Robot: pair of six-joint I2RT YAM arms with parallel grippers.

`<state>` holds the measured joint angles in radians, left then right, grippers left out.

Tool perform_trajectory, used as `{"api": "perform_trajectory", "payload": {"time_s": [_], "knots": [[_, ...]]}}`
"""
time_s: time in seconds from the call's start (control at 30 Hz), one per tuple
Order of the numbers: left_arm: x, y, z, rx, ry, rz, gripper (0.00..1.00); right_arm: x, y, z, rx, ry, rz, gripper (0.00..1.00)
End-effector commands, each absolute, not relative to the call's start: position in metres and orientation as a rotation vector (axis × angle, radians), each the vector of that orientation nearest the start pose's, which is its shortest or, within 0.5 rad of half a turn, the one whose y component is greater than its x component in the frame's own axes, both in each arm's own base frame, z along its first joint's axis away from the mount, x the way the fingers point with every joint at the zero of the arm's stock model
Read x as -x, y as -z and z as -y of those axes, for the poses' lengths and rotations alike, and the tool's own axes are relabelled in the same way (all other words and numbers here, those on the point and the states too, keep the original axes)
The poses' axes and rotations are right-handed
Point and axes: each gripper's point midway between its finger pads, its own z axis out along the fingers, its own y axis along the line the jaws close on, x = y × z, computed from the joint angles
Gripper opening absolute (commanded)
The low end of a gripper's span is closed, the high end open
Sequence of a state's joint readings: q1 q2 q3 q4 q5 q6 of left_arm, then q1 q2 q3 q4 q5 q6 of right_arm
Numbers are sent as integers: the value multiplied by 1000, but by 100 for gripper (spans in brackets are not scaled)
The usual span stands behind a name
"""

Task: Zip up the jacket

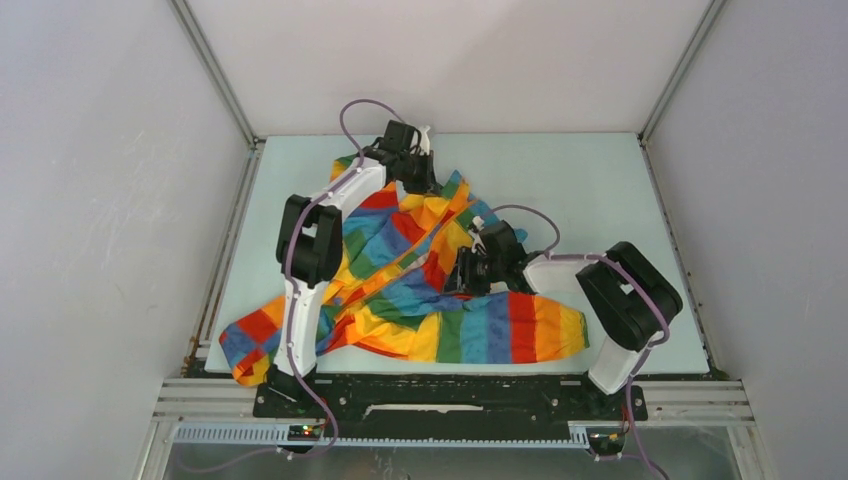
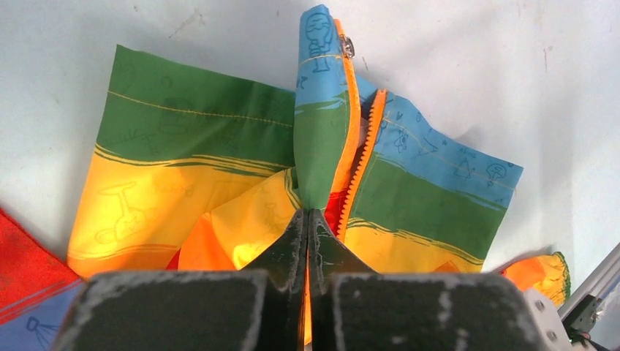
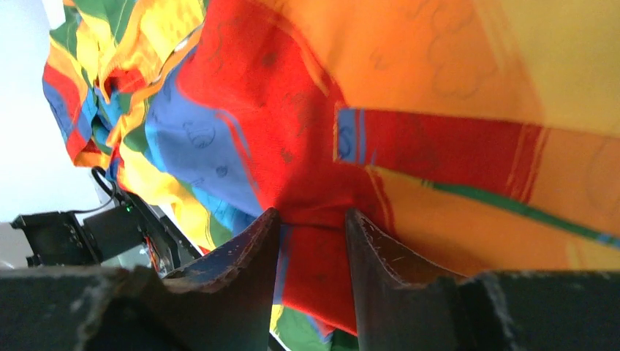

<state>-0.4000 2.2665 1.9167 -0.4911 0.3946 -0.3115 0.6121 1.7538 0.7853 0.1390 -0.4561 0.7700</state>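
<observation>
Our left gripper (image 2: 308, 213) is clenched on the jacket (image 1: 480, 325), which lies crumpled across the table (image 1: 600, 190), beside its open zipper (image 2: 363, 157). Our right gripper (image 3: 311, 218) straddles red cloth, and we cannot tell if it grips. We judge this the set-up step. Next, the tooth rows need aligning.

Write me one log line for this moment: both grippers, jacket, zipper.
left gripper: shut on jacket beside zipper | right gripper: open, jacket cloth between jaws | zipper: halves apart

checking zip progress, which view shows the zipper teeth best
Left wrist view: the orange zipper teeth show sharp and unzipped, close up. Top external makes them too small to tell; right wrist shows only the jacket, no teeth.
</observation>
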Motion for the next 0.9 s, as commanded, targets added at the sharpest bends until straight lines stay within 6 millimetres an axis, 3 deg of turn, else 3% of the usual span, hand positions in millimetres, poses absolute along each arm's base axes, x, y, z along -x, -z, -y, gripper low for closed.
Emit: {"api": "perform_trajectory", "payload": {"time_s": [0.0, 0.2, 0.27, 0.33, 0.43, 0.53, 0.6, 0.7, 0.8, 0.87], "knots": [[-489, -87, 287, -329, 747, -2476, 0, -229, -30, -313, 75, -1157, -2605, 40], [-482, -89, 285, -359, 745, -2489, 0, -191, -9, -288, -1, -1201, -2669, 36], [-479, -91, 284, -378, 739, -2495, 0, -186, -15, -284, 48, -1206, -2654, 37], [-474, -92, 284, -402, 745, -2497, 0, -193, -33, -282, 81, -1221, -2576, 40], [-467, -91, 288, -430, 773, -2512, 0, -226, -69, -271, 48, -1216, -2422, 46], [-463, -96, 297, -436, 828, -2513, 1, -277, -94, -241, -83, -1127, -2289, 53], [-466, -98, 299, -404, 841, -2507, 6, -309, -110, -225, -136, -1104, -2203, 56], [-478, -108, 299, -340, 820, -2481, 23, -353, -123, -217, -168, -1100, -2153, 57], [-497, -128, 304, -283, 852, -2415, 46, -389, -130, -225, -194, -1157, -2115, 57], [-513, -136, 305, -232, 842, -2383, 56, -413, -133, -226, -253, -1169, -2073, 57]]}}
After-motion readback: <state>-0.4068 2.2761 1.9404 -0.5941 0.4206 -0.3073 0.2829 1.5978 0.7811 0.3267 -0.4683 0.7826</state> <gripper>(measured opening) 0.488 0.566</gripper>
